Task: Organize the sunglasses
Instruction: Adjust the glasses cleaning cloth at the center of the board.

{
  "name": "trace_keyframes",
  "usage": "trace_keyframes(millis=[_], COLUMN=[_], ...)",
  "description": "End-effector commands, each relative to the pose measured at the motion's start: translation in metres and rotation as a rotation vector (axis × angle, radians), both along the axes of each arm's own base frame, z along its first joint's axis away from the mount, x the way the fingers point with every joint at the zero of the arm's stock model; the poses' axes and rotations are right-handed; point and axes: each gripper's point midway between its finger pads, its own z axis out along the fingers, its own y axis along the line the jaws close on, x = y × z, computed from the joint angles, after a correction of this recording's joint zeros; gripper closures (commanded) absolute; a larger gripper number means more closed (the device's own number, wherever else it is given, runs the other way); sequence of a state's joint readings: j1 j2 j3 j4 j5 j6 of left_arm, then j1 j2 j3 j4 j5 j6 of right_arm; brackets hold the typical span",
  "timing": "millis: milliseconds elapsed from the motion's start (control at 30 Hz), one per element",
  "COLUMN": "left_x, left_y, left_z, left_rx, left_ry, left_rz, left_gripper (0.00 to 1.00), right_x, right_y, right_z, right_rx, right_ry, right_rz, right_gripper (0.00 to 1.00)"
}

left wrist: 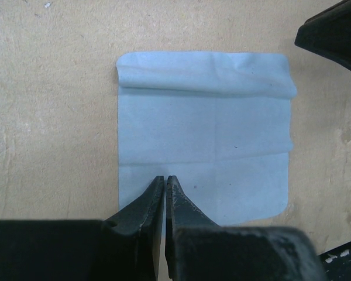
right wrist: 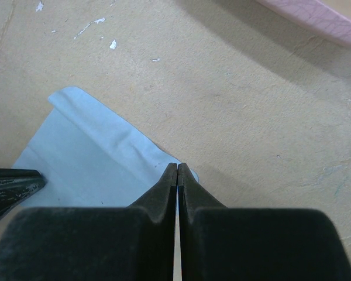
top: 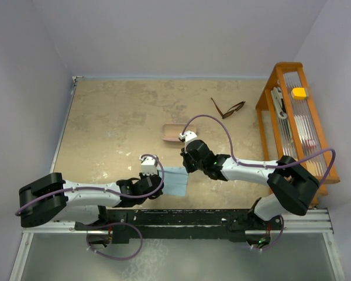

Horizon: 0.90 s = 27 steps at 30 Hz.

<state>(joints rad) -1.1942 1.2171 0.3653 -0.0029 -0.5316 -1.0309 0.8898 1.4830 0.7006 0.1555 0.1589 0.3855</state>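
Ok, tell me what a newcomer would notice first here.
Both arms meet over a light blue cloth at the near middle of the table, left gripper and right gripper both shut by its edges. The sunglasses lie unfolded and apart from both, far right near a wooden rack; a pink case sits just beyond the cloth.

The left arm (top: 88, 192) lies low, its elbow block far out to the left and its forearm running right toward the centre. The right arm (top: 251, 167) mirrors it, with its elbow out on the right and its forearm reaching left and slightly away from the bases. The two wrists end near each other but apart, the right one farther from the bases. The left jaws are pressed together with only a hairline slit. The right jaws are fully closed, tips meeting.
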Motion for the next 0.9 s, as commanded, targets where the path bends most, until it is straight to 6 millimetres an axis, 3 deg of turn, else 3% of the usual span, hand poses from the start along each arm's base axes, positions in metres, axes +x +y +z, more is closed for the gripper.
trace_keyframes(millis=[0,400,700,867], left_x=[-0.019,-0.032,-0.001,0.013], left_y=[0.003,0.005,0.0,-0.005], left_z=[-0.009,-0.007,0.048,0.061], left_rx=[0.031,0.049,0.025,0.062], left_ry=[0.083,0.107,-0.07,-0.135], left_rz=[-0.032,-0.035,0.016,0.029], left_gripper=[0.98,0.97,0.83,0.79], right_x=[0.004,0.004,0.001,-0.002], right_y=[0.001,0.003,-0.001,0.001], right_z=[0.015,0.014,0.01,0.01], right_rx=[0.035,0.033,0.03,0.038], right_ry=[-0.035,-0.037,-0.037,-0.033], right_rz=[-0.01,0.003,0.006,0.026], right_gripper=[1.0,1.0,0.93,0.93])
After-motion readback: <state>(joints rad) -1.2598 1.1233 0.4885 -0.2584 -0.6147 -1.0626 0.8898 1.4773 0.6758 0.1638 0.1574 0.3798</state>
